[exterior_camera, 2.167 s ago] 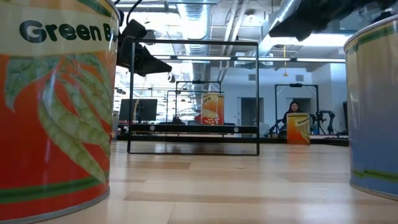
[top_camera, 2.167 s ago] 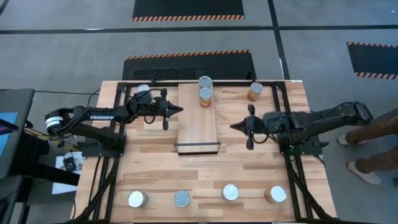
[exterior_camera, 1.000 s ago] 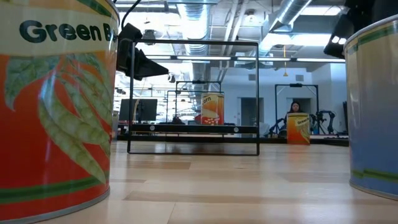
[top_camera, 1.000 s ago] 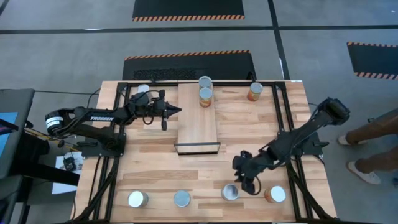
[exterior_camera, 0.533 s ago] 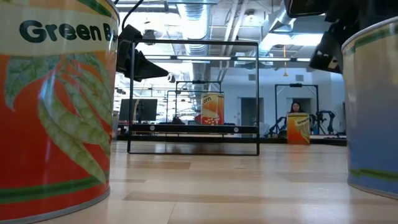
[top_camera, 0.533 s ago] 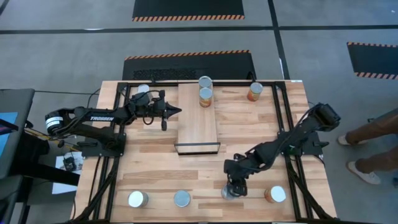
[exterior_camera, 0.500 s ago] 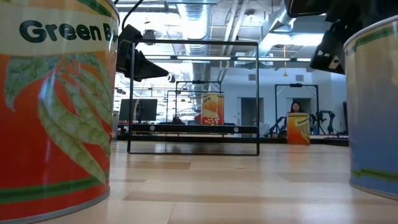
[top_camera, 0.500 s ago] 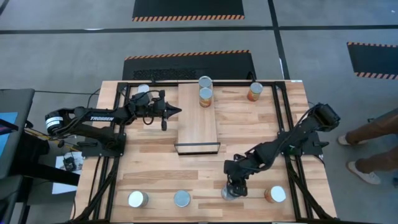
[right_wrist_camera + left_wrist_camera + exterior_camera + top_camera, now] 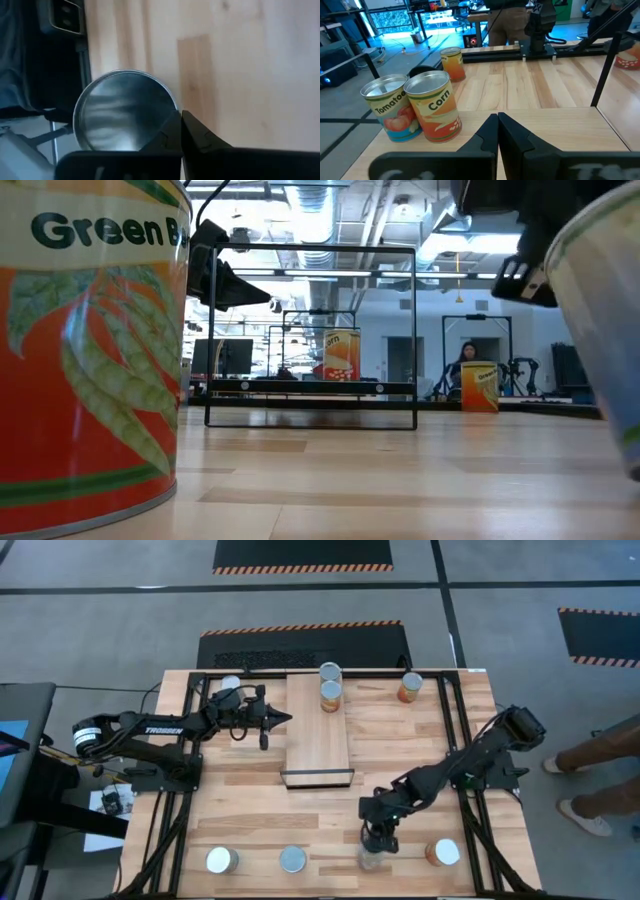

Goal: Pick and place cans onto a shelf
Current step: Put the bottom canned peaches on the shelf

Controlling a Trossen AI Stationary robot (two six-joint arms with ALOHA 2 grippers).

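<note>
The shelf (image 9: 318,735) is a light-wood plank in the table's middle, with two cans (image 9: 330,694) standing upright on its far end. Further cans stand at the far right (image 9: 409,687) and far left (image 9: 230,684). Several more stand along the near edge (image 9: 292,859). My right gripper (image 9: 372,842) is shut and points down at the third near can (image 9: 370,858). That can looks tilted in the low view (image 9: 605,330). My left gripper (image 9: 285,718) is shut and empty, level, just left of the shelf. My right gripper meets the third near can with its shut fingertips (image 9: 181,125) at the rim of its round silvery top (image 9: 170,106). It comes from above, pointing down. The low view shows the can tilted. Whether its base has left the table cannot be told.
Black frame rails (image 9: 455,740) run along both sides of the table, and a black wire frame (image 9: 310,330) stands at the shelf. A person's legs (image 9: 600,755) show past the table's right edge. A green beans can (image 9: 90,350) stands close to the low camera.
My right gripper has gone toward the table's near edge and down onto the third near can. That can stood upright before; it is now tilted and sits slightly nearer the near edge.
</note>
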